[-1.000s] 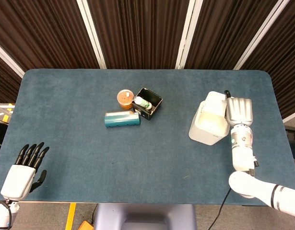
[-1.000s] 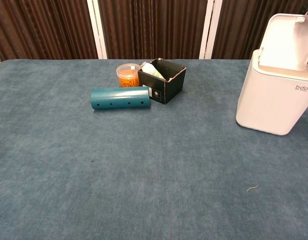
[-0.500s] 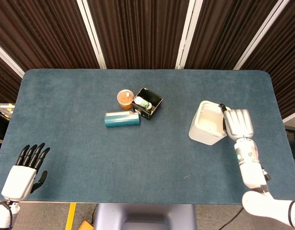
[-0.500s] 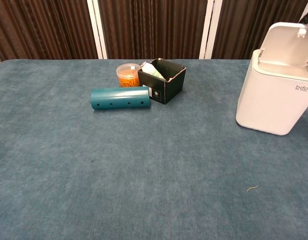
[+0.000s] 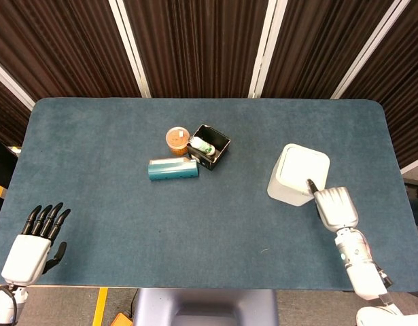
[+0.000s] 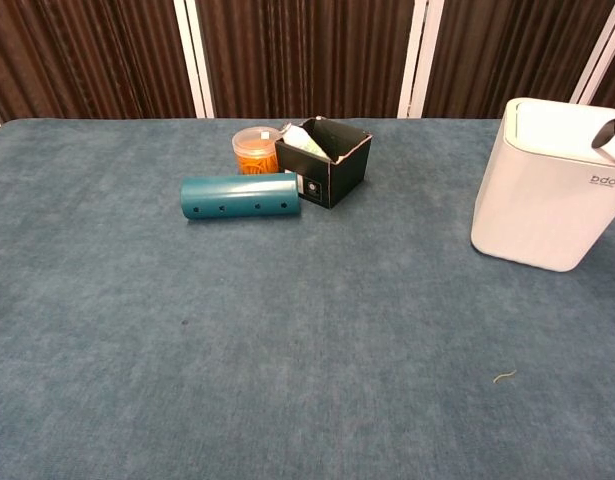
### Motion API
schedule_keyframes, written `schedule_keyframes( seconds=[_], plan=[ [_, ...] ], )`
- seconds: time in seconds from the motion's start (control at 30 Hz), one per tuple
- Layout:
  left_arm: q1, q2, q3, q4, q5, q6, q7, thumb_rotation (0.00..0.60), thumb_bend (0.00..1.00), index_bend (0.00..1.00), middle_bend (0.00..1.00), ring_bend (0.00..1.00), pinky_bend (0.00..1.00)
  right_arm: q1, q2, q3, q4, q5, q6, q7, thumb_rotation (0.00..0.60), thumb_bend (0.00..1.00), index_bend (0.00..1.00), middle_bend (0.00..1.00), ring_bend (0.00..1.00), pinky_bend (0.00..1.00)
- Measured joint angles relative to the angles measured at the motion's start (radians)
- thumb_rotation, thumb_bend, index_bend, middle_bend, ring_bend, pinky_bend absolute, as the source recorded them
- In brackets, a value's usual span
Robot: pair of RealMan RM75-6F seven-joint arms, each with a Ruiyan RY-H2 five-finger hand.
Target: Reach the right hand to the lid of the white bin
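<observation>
Where the lid stood raised, now shut on white bin, right hand drawn back, fingers together, empty

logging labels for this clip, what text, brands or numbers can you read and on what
"bdo" – small grey lettering on the front of the white bin, near its top right corner, chest view.
A small white sticker on the front of the black box – print too small to read.
The teal tube, the orange-filled tub and the hands show no readable text.

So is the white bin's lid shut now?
Shut: the lid lies flat on the white bin, no opening showing in either view; the right hand sits at its edge.
</observation>
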State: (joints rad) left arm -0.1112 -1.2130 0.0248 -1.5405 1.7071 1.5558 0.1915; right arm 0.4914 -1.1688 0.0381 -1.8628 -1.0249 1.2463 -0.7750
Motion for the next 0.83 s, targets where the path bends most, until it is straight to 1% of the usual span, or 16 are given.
schedule_keyframes(
  seconds=[0.1,0.17,0.2,0.23,0.27,0.3,0.33,0.37,0.4,0.43,0.47,0.5,0.53,0.63,0.73,0.83],
  plan=[
    [0.001,0.002,0.001,0.000,0.002,0.003,-0.004,0.600,0.48,0.00,0.00,0.00,0.00,-0.001,-0.019,-0.012,0.023,0.011,-0.013,-0.013,0.600,0.85,0.30,1.00,1.00,1.00],
    [0.002,0.003,0.001,-0.001,0.004,0.007,-0.005,0.600,0.48,0.00,0.00,0.00,0.00,-0.005,-0.024,-0.012,0.028,0.021,-0.011,-0.012,0.600,0.85,0.27,1.00,1.00,1.00],
    [0.002,0.003,0.000,-0.001,0.005,0.008,-0.006,0.600,0.48,0.00,0.00,0.00,0.00,-0.009,-0.026,-0.013,0.028,0.017,-0.002,-0.005,0.600,0.83,0.23,0.99,0.95,0.96],
    [0.003,0.003,0.000,-0.001,0.006,0.011,-0.006,0.600,0.48,0.00,0.00,0.00,0.00,-0.017,-0.027,-0.014,0.030,-0.002,0.016,0.008,0.600,0.81,0.17,0.93,0.86,0.88],
    [0.003,0.004,0.000,-0.002,0.008,0.014,-0.007,0.600,0.48,0.00,0.00,0.00,0.00,-0.024,-0.028,-0.017,0.031,-0.027,0.034,0.021,0.600,0.77,0.09,0.82,0.73,0.76],
    [0.004,0.004,0.000,-0.002,0.009,0.017,-0.008,0.600,0.48,0.00,0.00,0.00,0.00,-0.034,-0.028,-0.020,0.033,-0.059,0.056,0.035,0.600,0.75,0.05,0.67,0.59,0.65],
    [0.005,0.004,0.000,-0.002,0.010,0.018,-0.009,0.600,0.48,0.00,0.00,0.00,0.00,-0.050,-0.028,-0.029,0.035,-0.113,0.091,0.055,0.600,0.71,0.01,0.48,0.41,0.49],
    [0.005,0.004,-0.001,-0.001,0.010,0.018,-0.010,0.600,0.48,0.00,0.00,0.00,0.00,-0.066,-0.026,-0.038,0.036,-0.160,0.120,0.071,0.600,0.67,0.00,0.29,0.23,0.33],
    [0.005,0.004,-0.001,-0.001,0.010,0.018,-0.011,0.600,0.48,0.00,0.00,0.00,0.00,-0.084,-0.024,-0.051,0.037,-0.210,0.150,0.085,0.600,0.63,0.00,0.16,0.11,0.20],
    [0.005,0.004,0.000,-0.001,0.010,0.018,-0.011,0.600,0.48,0.00,0.00,0.00,0.00,-0.113,-0.020,-0.074,0.038,-0.279,0.191,0.104,0.600,0.58,0.00,0.06,0.03,0.09],
    [0.005,0.004,0.000,-0.001,0.013,0.019,-0.012,0.600,0.48,0.00,0.00,0.00,0.00,-0.137,-0.017,-0.093,0.041,-0.331,0.223,0.117,0.600,0.56,0.00,0.01,0.00,0.03],
    [0.005,0.004,0.001,-0.001,0.015,0.020,-0.012,0.600,0.48,0.00,0.00,0.00,0.00,-0.163,-0.015,-0.114,0.047,-0.383,0.258,0.133,0.600,0.55,0.00,0.00,0.00,0.00],
    [0.006,0.004,0.002,-0.001,0.017,0.021,-0.013,0.600,0.48,0.00,0.00,0.00,0.00,-0.201,-0.017,-0.140,0.064,-0.452,0.308,0.161,0.600,0.54,0.00,0.00,0.00,0.00],
    [0.008,0.004,0.006,-0.001,0.025,0.027,-0.015,0.600,0.48,0.00,0.00,0.00,0.00,-0.294,-0.036,-0.195,0.149,-0.584,0.429,0.259,0.600,0.51,0.00,0.00,0.00,0.00],
    [0.009,0.004,0.010,0.005,0.031,0.029,-0.019,0.600,0.48,0.00,0.00,0.00,0.00,-0.366,-0.049,-0.241,0.237,-0.638,0.481,0.360,0.600,0.51,0.00,0.00,0.00,0.00],
    [0.010,0.001,0.011,0.015,0.034,0.035,-0.025,0.600,0.48,0.00,0.00,0.00,0.00,-0.388,-0.056,-0.242,0.264,-0.638,0.478,0.384,0.600,0.51,0.00,0.00,0.00,0.00]
  ],
)
